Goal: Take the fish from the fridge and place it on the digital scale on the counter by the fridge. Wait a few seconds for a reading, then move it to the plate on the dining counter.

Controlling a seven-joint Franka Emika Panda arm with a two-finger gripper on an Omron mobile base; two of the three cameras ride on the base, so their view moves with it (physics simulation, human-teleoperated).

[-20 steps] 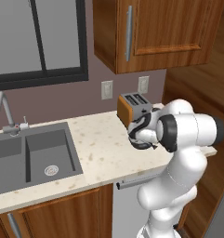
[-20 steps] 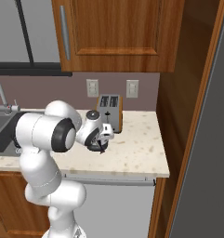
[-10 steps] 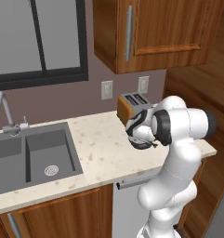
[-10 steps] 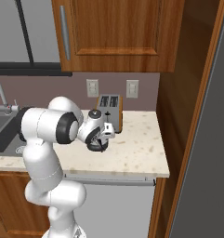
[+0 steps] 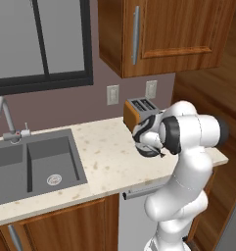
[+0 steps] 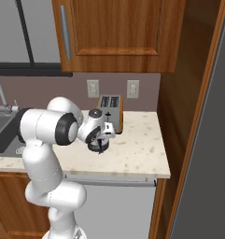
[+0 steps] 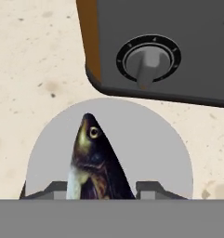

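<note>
In the hand view the fish (image 7: 92,153), dark grey-silver with its eye showing, points head-first away from me between my two fingertips (image 7: 55,188). My gripper (image 7: 103,188) is shut on the fish just above the digital scale (image 7: 150,139), whose light grey round top lies under it. From the base cameras the gripper (image 5: 149,147) (image 6: 99,142) hangs low over the counter in front of the toaster, and it partly hides the fish and the scale. The grey fridge (image 6: 212,163) stands at the right.
The orange-sided toaster (image 7: 169,46) (image 5: 139,109) (image 6: 110,109) stands close behind the scale, knob toward me. A sink (image 5: 36,162) with a faucet lies to the left. Wall cabinets (image 6: 114,35) hang overhead. A wooden panel (image 6: 179,93) bounds the counter on the right.
The arm has risen and reached a little further forward, and the gripper with the fish has shifted slightly over the scale in front of the toaster.
</note>
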